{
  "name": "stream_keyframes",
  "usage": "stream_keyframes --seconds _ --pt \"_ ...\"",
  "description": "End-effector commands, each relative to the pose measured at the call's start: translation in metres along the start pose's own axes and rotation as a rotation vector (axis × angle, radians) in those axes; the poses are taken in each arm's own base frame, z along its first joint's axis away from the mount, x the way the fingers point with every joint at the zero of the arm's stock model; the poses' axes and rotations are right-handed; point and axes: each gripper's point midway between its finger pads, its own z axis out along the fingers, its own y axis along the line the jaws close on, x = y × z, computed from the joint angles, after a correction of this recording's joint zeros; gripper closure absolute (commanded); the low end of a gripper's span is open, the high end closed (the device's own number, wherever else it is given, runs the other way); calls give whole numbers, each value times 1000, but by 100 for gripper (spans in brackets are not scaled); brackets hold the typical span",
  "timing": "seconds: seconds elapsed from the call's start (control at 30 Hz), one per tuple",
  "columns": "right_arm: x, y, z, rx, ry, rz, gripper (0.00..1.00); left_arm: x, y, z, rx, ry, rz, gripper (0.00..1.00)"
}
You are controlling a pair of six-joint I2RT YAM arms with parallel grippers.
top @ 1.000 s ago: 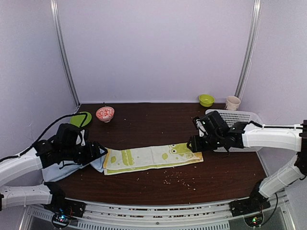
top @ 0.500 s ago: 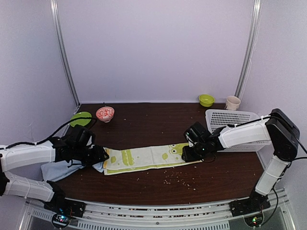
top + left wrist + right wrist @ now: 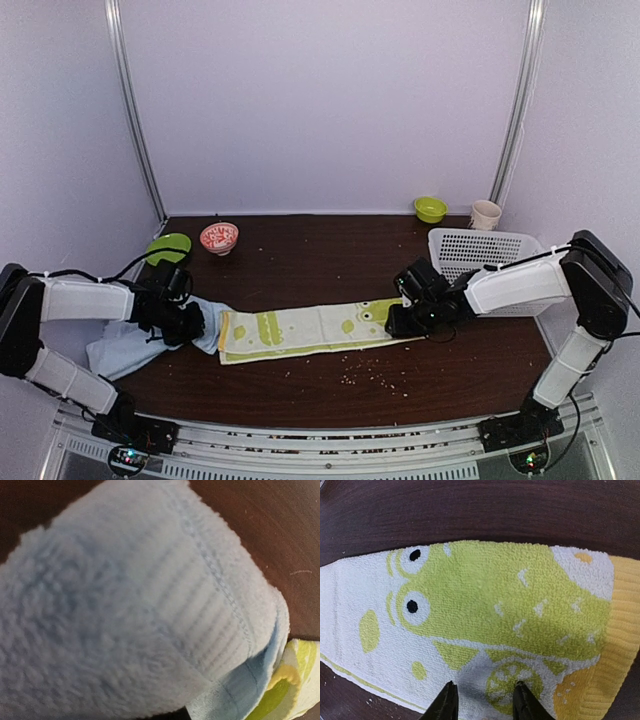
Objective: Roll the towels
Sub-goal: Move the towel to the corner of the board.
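Nothing rolled yet: on the table (image 3: 300,262) the green towel (image 3: 310,332) lies flat, centre-front, the blue towel (image 3: 122,348) bunched at its left end. The right gripper (image 3: 485,702), fingers slightly apart, empty, sits at green's right end; the left gripper (image 3: 185,322) is on blue, grip hidden

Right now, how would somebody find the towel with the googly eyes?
Look at the dark brown table. A long towel lies flat across its middle. Unlike the plain pale blue towel bunched at its left end, it is lime-green and cream, yellow-edged.
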Motion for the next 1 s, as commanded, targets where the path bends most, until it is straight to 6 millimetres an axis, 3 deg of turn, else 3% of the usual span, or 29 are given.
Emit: stream_keyframes --seconds 0.0,0.2,0.37,0.4,0.43,0.57,0.63,0.8,0.97 --pt "37 -31 0 74 93 63 62 -32 1 11 -24 -48 -29 100" --pt "43 -30 -9 39 63 124 62 -72 0 21 -75 -75 -29 100" --pt "42 -21 -19 5 47 130 60 -96 -17 20 -66 -82 13 100" --pt "40 -19 -21 1 41 128 59 -96 -21 15 -48 -88 20 98" --pt "37 -17 -24 -6 33 125 57 -95 -22 9 -33 -94 24 88" --pt "23 -8 -39 -26 6 99 47 -74 -31 -24 35 -109 78 43" --pt "14 -2 -48 -35 -9 74 44 -56 -35 -41 43 -100 121 31" --pt "-6 6 -70 -30 -50 11 42 -10 -55 -67 88 -88 186 30" --pt "-22 8 -94 -30 -117 -29 43 32 -70 -59 118 -21 203 45"
